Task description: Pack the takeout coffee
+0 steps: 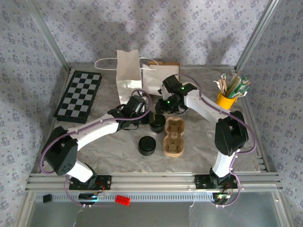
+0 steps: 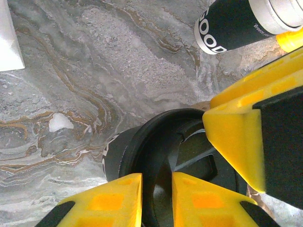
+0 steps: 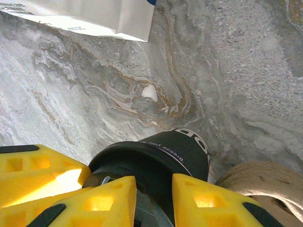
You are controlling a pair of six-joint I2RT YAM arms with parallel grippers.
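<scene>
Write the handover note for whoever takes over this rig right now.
Left gripper: part open at the cup, at the rim of its lid.
Right gripper: jaws either side of the lid; a firm grip is not clear.
The cup: lid on, on the table beside the carrier, not in it. Bags stand behind.
Done: lid fitted, both grippers at the cup.
To do: probably lift the cup into the carrier, then release.

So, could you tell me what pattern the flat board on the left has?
The board has a black-and-grey check, clearest in the top view.
</scene>
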